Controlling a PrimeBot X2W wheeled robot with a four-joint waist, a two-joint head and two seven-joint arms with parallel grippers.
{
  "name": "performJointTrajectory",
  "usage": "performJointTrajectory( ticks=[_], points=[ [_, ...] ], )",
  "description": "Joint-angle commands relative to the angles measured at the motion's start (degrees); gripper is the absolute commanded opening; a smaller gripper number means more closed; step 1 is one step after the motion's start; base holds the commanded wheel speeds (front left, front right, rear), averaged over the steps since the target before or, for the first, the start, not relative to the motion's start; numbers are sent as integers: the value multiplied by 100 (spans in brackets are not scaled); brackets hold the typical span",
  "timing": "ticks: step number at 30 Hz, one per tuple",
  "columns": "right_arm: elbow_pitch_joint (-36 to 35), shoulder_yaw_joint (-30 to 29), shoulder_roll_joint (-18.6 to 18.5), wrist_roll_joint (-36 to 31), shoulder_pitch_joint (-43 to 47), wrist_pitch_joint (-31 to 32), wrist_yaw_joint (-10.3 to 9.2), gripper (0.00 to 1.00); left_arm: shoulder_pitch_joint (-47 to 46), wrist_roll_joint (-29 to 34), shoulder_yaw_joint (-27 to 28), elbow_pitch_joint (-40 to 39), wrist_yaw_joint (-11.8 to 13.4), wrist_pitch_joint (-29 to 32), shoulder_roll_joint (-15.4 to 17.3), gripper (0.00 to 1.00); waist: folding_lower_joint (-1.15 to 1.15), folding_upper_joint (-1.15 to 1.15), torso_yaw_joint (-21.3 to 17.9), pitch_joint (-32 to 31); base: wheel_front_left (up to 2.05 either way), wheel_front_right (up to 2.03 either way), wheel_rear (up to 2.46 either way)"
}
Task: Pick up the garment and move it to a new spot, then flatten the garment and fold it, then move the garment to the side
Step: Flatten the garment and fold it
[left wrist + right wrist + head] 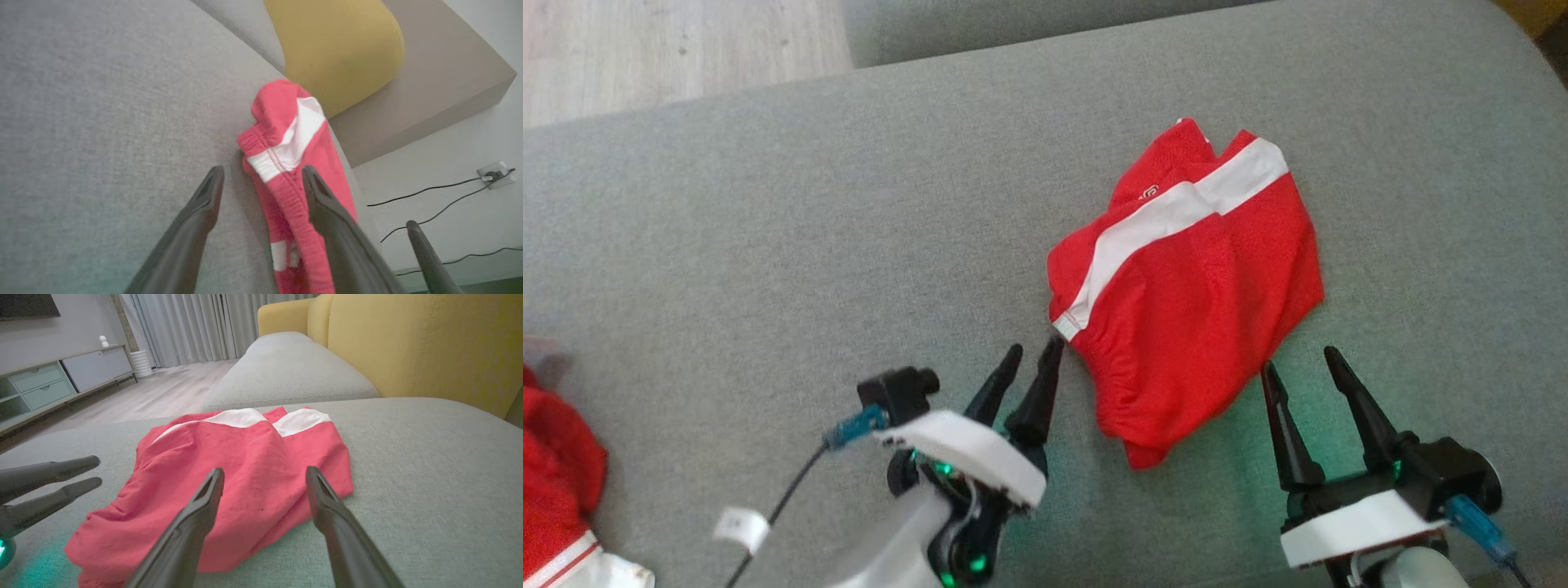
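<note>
Both the left end effector and right end effector stand spread and empty beside the rumpled garment on the sofa cushion, where a shallow pinch may snag only one layer.

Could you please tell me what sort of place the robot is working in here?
Most likely a home living room: a grey sofa seat with a yellow backrest, a low cabinet with drawers along the wall, and floor-length curtains over a wooden floor.
</note>
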Motion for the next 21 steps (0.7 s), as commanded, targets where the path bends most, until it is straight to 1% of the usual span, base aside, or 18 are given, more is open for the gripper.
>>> performJointTrajectory(
  ticks=[1,3,7,9,14,19,20,21],
  points=[
    [-181,141,-89,-40,-181,-23,-5,100,-386,-101,216,-56,-46,37,-46,100,0,0,-10,37,0,0,0],
    [-182,183,-124,-29,-255,-23,-5,100,-685,-414,201,407,-145,175,-120,100,0,0,-47,113,0,0,0],
    [-166,209,-164,-16,-300,-23,-5,100,-983,-816,77,799,-231,317,-154,100,0,0,-129,196,0,0,0],
    [-160,192,-164,-13,-302,-23,-5,100,-1063,-1074,-70,789,-253,382,-157,100,0,0,-163,218,0,0,0],
    [-138,171,-152,-20,-284,-23,-5,100,-1155,-1423,-509,698,-266,458,-159,100,0,0,-219,230,0,0,0],
    [-122,167,-135,-28,-268,-23,-5,100,-1206,-1628,-691,669,-268,329,-160,100,0,0,-249,196,0,0,0],
    [-123,169,-133,-31,-265,-23,-5,100,-1221,-1654,-716,687,-268,298,-160,92,0,0,-253,188,0,0,0],
    [-124,170,-133,-33,-263,-23,-5,100,-1235,-1679,-739,704,-268,269,-160,74,0,0,-256,180,0,0,0]
  ],
)
